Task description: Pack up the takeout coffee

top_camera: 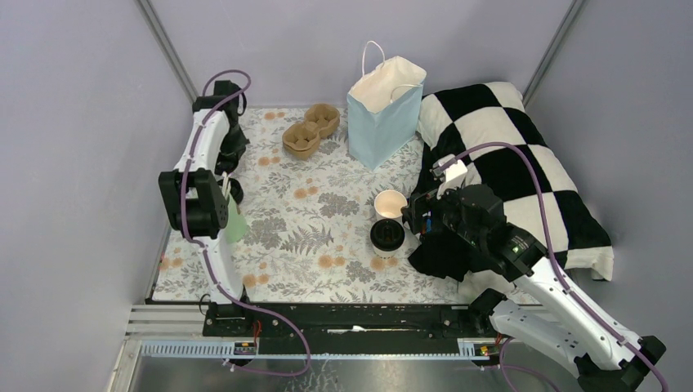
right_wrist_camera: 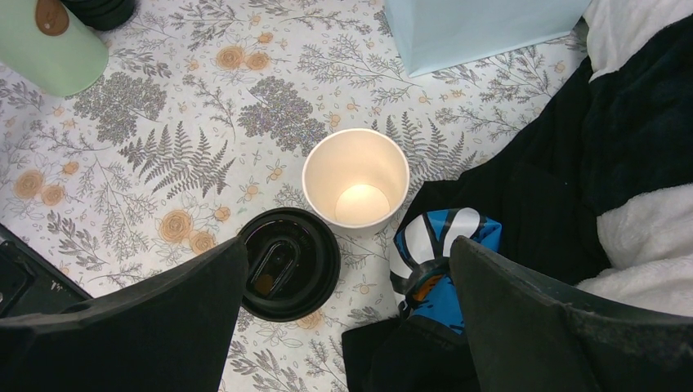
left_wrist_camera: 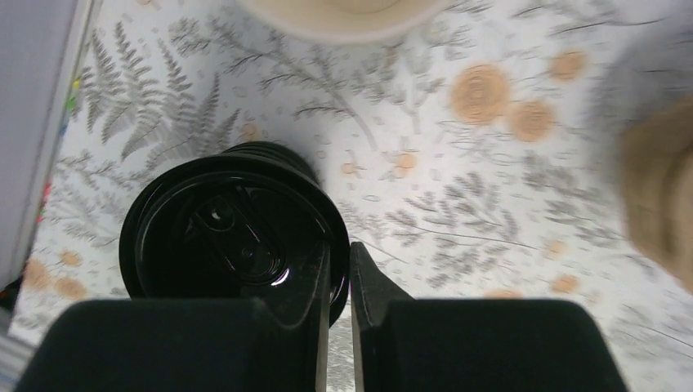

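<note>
Top camera: high behind my bases, facing down over table (top_camera: 310,237). My right wrist camera: nearer, downward, shares lidded cup (right_wrist_camera: 288,263) (top_camera: 387,235) with top. Left wrist: closest, above stack of black lids.

Your left arm (top_camera: 200,145) and right arm (top_camera: 564,314) match: glossy white tube links between chunky black joint housings. You'll see a purple cable (top_camera: 490,145) running along each one, and a small green light (top_camera: 515,242) on the right forearm. The right gripper (right_wrist_camera: 347,249) carries broad, matte-black fingers (right_wrist_camera: 122,327).
</note>
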{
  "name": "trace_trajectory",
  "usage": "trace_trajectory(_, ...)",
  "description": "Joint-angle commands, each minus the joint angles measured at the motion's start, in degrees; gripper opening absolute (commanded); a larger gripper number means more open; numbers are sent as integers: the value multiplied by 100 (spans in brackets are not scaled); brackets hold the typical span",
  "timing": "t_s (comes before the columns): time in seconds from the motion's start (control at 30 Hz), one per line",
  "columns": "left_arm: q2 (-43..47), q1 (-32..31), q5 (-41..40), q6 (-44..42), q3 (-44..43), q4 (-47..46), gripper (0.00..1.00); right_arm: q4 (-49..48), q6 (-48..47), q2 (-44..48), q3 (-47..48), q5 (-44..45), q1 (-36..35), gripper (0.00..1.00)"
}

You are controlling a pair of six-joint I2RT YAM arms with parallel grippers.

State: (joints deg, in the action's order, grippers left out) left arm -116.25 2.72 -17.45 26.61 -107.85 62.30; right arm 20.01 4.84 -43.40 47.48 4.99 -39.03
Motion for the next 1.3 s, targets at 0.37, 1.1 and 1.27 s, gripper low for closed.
trace_trajectory(0.37, 2784, -937, 5651, 2689, 331, -3369, 10, 1039, 918, -1044, 1976, -441, 22, 100)
trace_trajectory(1.1, 4008, -3117, 5762, 7279, 3662, -10201, 8, -1167, 4383, -2373, 3819, -4353, 1252, 100)
trace_trajectory(1.27, 3967, -3257, 5717, 7331, 3779, -10349, 6, -1386, 4517, -2415, 3641, -4177, 1253, 100)
